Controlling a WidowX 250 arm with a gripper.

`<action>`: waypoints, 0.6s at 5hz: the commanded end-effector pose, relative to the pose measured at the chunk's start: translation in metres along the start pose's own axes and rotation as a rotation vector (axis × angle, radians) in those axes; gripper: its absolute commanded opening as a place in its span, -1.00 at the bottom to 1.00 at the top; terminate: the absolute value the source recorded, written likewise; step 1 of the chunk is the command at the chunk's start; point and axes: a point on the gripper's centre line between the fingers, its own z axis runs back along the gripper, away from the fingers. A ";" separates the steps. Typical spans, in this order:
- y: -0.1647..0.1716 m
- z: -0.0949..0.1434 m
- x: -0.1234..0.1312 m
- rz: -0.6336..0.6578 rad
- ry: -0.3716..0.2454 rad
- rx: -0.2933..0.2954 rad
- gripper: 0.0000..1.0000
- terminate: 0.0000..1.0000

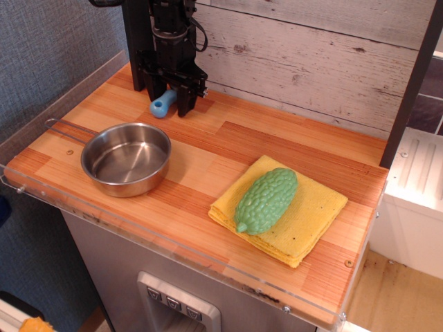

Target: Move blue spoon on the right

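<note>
At the table's (228,149) back-left corner, the blue spoon (163,104) is clamped by the gripper (173,102); its handle is angled toward the left-front, and free table lies rightward.

Black arm, boxy black end effector (171,98), black cables.
</note>
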 end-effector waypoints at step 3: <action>-0.051 0.100 -0.017 0.259 -0.212 -0.026 -1.00 -1.00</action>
